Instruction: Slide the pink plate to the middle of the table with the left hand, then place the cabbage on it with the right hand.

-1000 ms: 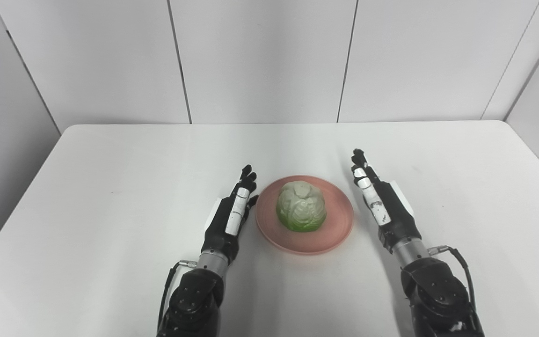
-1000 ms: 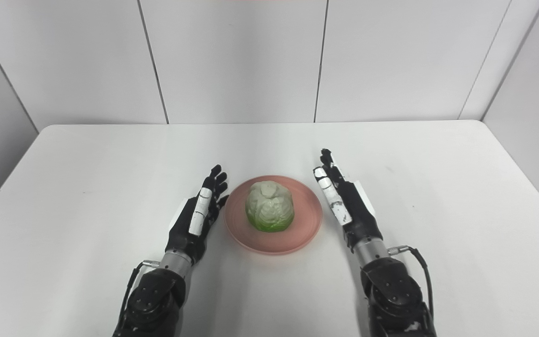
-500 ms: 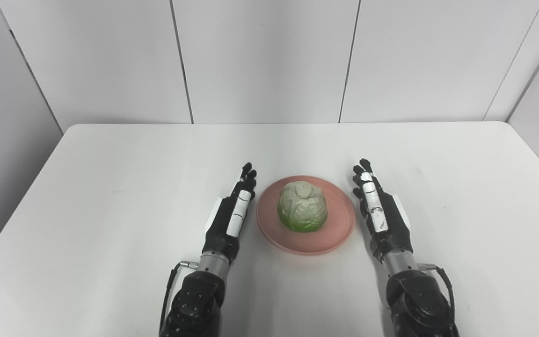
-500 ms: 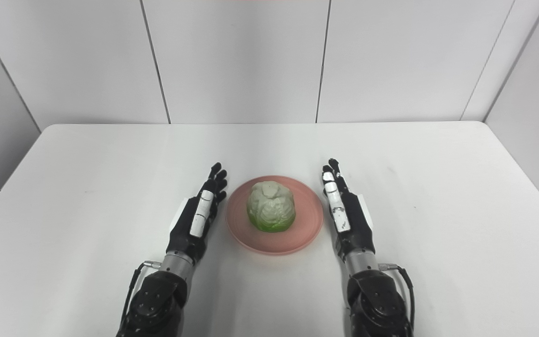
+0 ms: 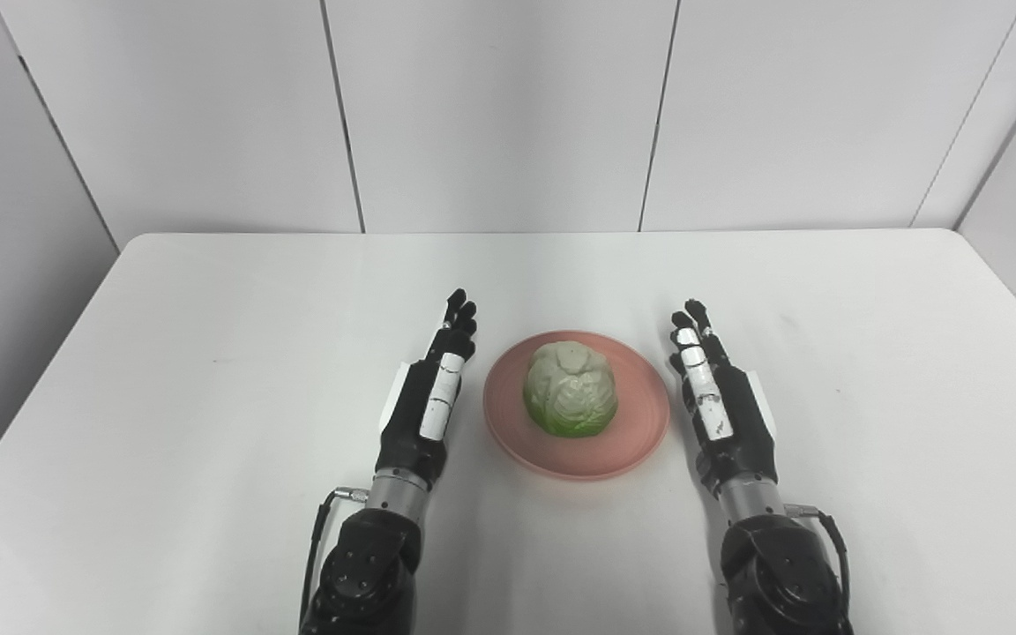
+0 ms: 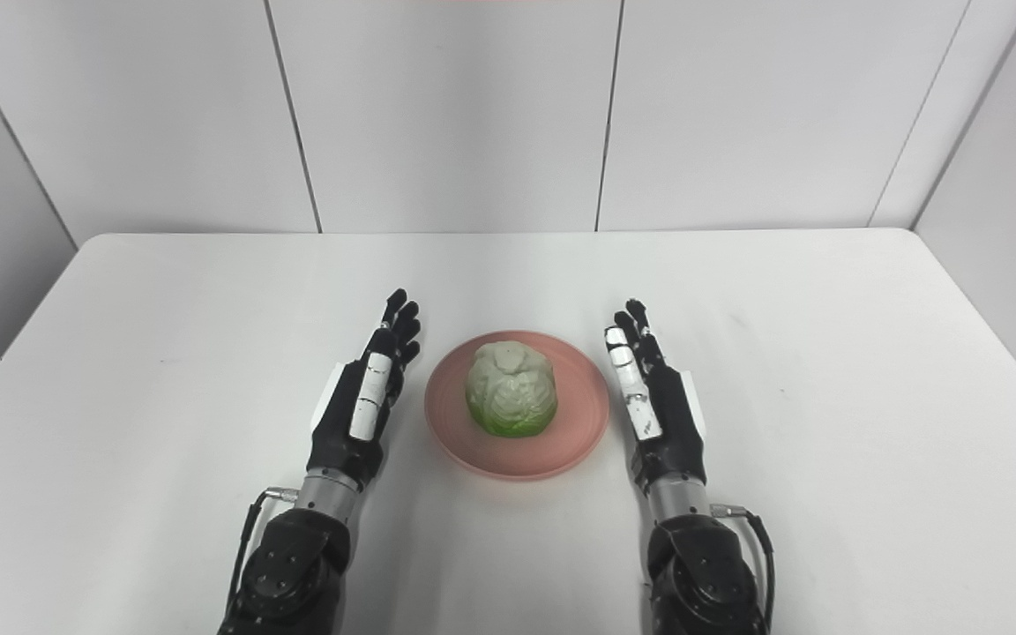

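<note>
A pink plate lies near the middle of the white table. A pale green cabbage sits upright on the plate's centre. My left hand stands just left of the plate, a small gap apart from its rim, open, fingers straight and pointing away, holding nothing. My right hand stands just right of the plate in the same pose, open and empty, close to the rim without touching it.
Grey wall panels rise behind the table's far edge. The table's left and right edges slant inward toward the back. Thin cables run off both wrists near the bottom of the picture.
The right hand has lowered slightly and turned a little beside the plate. The left hand has shifted slightly left, away from the rim. Plate and cabbage have stayed put.
</note>
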Robot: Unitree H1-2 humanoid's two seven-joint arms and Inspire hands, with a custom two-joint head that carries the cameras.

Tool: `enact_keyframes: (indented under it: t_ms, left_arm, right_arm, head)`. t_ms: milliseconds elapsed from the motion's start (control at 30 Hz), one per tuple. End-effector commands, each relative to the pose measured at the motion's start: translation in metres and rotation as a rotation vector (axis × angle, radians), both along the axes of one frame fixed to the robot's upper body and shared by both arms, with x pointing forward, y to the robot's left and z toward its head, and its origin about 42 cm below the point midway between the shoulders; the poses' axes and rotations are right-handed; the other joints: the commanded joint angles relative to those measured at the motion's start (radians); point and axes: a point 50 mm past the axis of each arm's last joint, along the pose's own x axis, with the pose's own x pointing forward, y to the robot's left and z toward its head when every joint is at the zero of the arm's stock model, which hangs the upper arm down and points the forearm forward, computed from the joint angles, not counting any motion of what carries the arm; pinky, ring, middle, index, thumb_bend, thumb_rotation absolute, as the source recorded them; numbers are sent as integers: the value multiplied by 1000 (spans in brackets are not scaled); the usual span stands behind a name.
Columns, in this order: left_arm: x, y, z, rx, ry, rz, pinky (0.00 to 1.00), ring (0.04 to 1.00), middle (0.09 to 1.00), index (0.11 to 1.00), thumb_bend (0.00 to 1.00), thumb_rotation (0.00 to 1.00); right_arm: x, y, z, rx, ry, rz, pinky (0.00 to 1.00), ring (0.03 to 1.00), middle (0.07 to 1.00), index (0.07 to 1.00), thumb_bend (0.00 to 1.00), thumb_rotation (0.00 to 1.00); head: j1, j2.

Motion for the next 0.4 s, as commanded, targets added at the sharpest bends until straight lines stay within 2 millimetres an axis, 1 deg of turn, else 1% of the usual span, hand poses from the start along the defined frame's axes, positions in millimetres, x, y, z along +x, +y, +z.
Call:
enact_keyframes:
  t_ms: [0,200,367]
  left_arm:
    - [5,-3,8,9,-42,0,1000,1000,1000,1000,718,993]
    - [6,-2,6,55,-16,3,1000,1000,1000,1000,724,1000]
    - [5,-1,6,52,15,5,1000,1000,1000,1000,724,1000]
  right_arm:
    - [6,3,18,-2,-108,0,978,972,953,972,586,833]
    - [6,2,19,7,-103,-1,981,971,951,967,588,827]
    - [6,3,20,4,-99,-2,973,963,943,959,597,823]
  head:
    - [1,1]
    - [-3,5]
    - [-5,8]
